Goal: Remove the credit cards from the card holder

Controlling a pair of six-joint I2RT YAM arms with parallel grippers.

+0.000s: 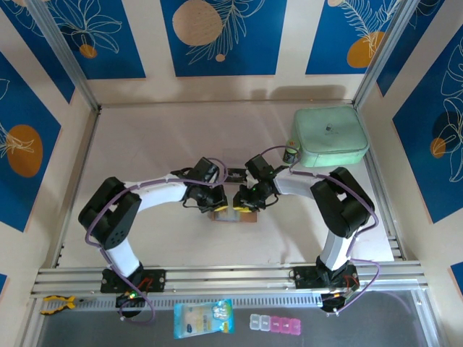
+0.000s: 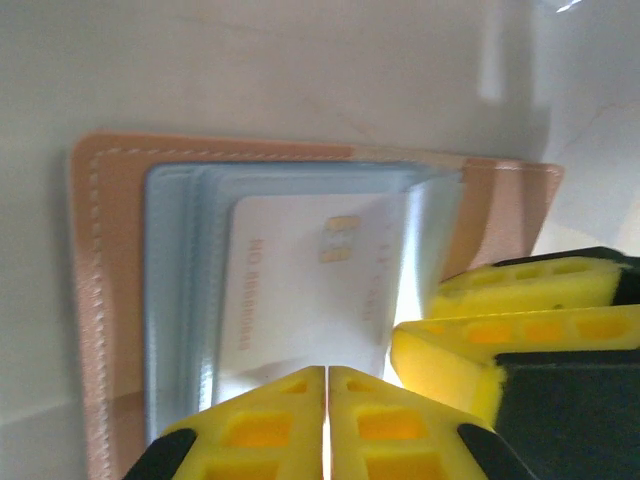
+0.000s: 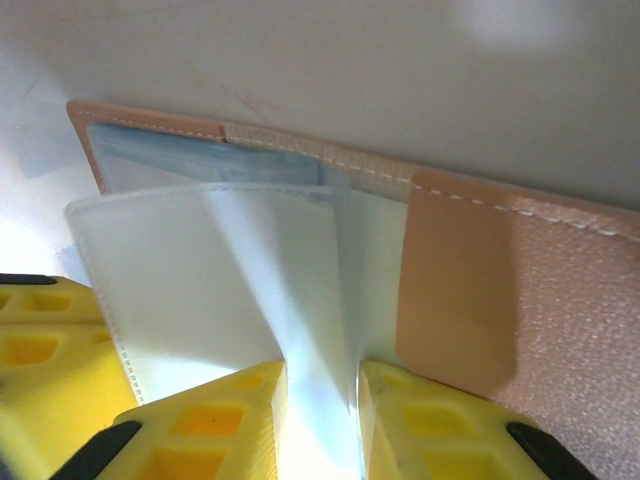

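While the left gripper (image 2: 326, 385) is closed pad-to-pad at the bottom of its wrist view, on the lower rim of the clear sleeves (image 2: 185, 300) (can't tell if it nips film), the right gripper (image 3: 320, 385) has jaws parted with one floppy sleeve leaf (image 3: 200, 270) loose between them. Just beyond, mid-frame, a pale credit card (image 2: 300, 290) sits in its pocket: looks thin, stiff, light, slick, so pinch whatever card edge clears the pocket mouth, not the limp film. Card holder (image 2: 85, 300) lies open flat at centre of the top view under both grippers, probably light enough to slide unless pinned.
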